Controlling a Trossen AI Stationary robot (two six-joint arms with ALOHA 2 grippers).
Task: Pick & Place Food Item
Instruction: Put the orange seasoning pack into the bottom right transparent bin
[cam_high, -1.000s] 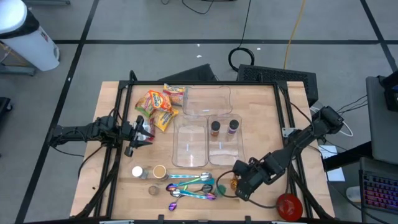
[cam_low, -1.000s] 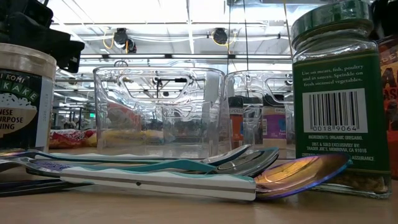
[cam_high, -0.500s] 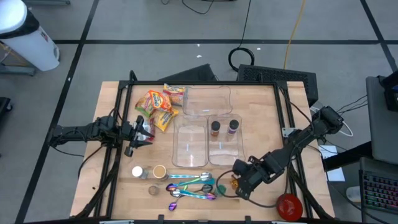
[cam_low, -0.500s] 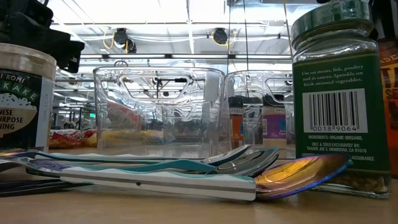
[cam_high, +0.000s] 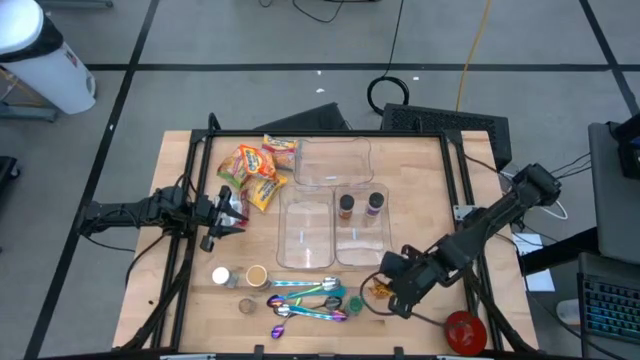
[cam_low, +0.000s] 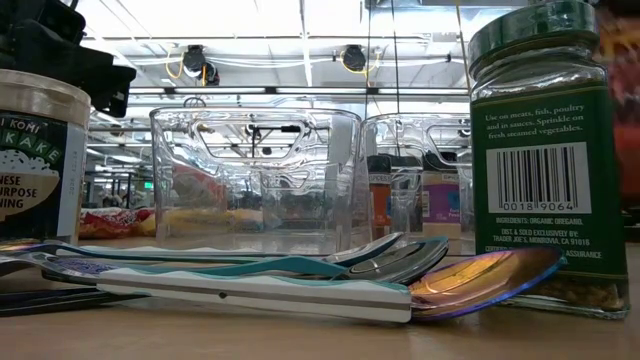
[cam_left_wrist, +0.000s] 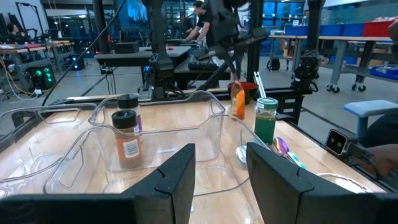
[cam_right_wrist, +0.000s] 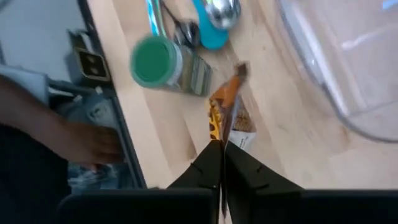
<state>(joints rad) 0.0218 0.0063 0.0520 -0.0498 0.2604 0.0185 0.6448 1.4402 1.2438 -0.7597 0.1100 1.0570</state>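
The right pincer (cam_right_wrist: 221, 163) is clamped together on the edge of an orange snack packet (cam_right_wrist: 228, 118), which hangs just ahead of its tips, clear of the tabletop (cam_high: 420, 190). A green-lidded jar (cam_right_wrist: 155, 61) stands just beside. So picking looks done; carrying and placing remain. Well apart, the left pincer (cam_left_wrist: 219, 163) waits, fingers apart and empty

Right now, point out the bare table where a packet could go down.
Bare wood lies right of the two-jar bin, toward the table's right rail, and left of the snack packets. Crowded: the front edge, with spoons, green-lidded jar and right gripper.
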